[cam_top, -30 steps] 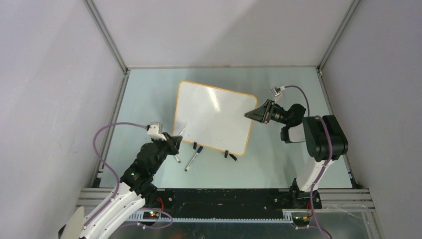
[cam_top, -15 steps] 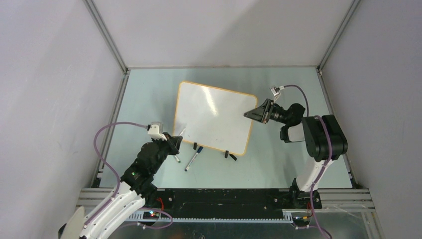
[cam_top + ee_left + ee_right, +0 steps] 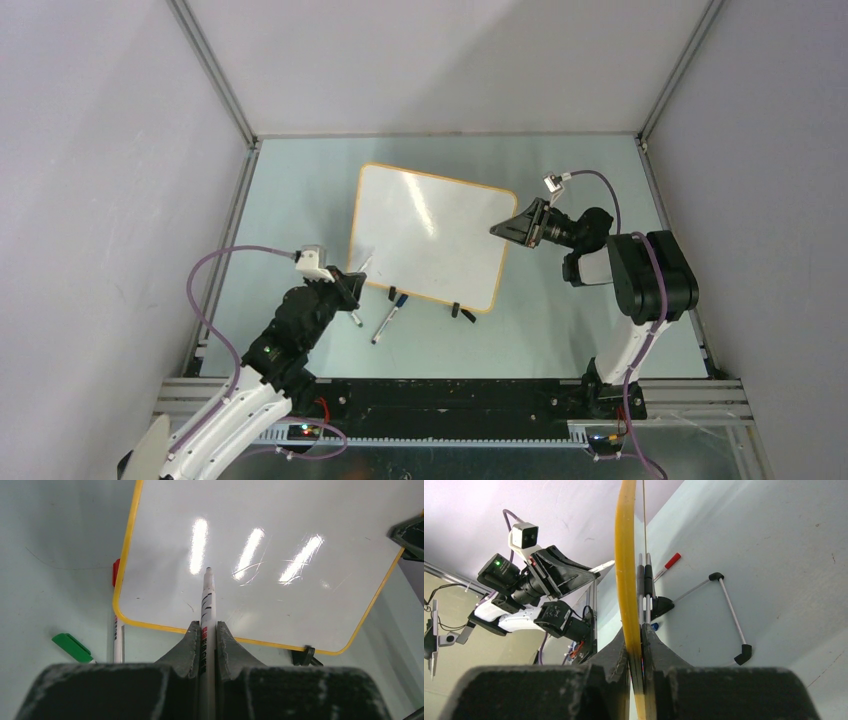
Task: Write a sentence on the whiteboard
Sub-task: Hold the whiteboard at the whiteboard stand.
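Note:
The whiteboard point(image 3: 430, 235) stands tilted on the teal table, white with an orange-yellow rim point(image 3: 625, 575). Its face point(image 3: 280, 540) carries only glare and faint scuffs; the sentence does not show. My left gripper point(image 3: 352, 283) is at the board's near left corner, shut on a white marker point(image 3: 207, 605). The marker's tip point(image 3: 208, 570) points at the board's lower left area; whether it touches I cannot tell. My right gripper point(image 3: 497, 229) is shut on the board's right edge, with the rim pinched between its fingers point(image 3: 651, 642).
A loose marker point(image 3: 388, 318) lies in front of the board beside two black clip feet point(image 3: 460, 312). A green cap point(image 3: 72, 647) and another marker point(image 3: 118, 640) lie left of the board. Behind it are a red-capped pen point(image 3: 669, 562) and a wire stand point(image 3: 729, 610).
The right gripper's jaws have come together onto the board's right edge. The left arm and its marker have not moved.

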Controlling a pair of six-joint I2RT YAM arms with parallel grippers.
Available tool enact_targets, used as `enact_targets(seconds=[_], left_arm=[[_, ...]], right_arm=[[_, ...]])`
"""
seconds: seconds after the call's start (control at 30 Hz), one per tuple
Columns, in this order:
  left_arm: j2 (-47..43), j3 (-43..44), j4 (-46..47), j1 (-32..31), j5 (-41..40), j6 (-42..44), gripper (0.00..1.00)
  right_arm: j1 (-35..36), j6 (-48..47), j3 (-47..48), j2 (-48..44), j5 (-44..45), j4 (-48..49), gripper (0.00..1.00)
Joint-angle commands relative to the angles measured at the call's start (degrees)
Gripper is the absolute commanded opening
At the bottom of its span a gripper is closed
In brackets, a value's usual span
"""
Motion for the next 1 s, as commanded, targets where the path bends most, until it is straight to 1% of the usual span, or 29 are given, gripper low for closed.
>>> enact_targets(seconds=[0.0, 0.5, 0.63, 0.8, 0.9, 0.97], left_arm=[[-0.5, 0.3, 1.6, 0.2, -0.9, 1.2, 0.00], [0.3, 0.7, 1.6, 0.2, -1.6, 0.9, 0.00], [0.6, 2.3, 1.1, 0.2, -1.9, -0.3, 0.00], [3.9, 8.5, -1.9, 0.2, -3.8, -3.7, 0.00], [6.8, 15.0, -5.3, 0.2, -6.5, -5.6, 0.00], [10.4, 19.6, -7.8, 0.3, -8.0, -6.4, 0.00]], right_arm=[[0.4, 2.3, 1.4, 0.2, -0.4, 3.6, 0.00], [1.0, 1.4, 1.3, 0.0, -0.9, 3.7, 0.00], [1.0, 1.6, 1.3, -0.4, -0.9, 3.6, 0.00], [1.0, 1.8, 1.3, -0.5, -0.9, 3.6, 0.00], [1.0, 1.7, 1.3, -0.5, -0.9, 3.6, 0.00], [1.0, 1.7, 1.3, -0.5, -0.9, 3.6, 0.00]])
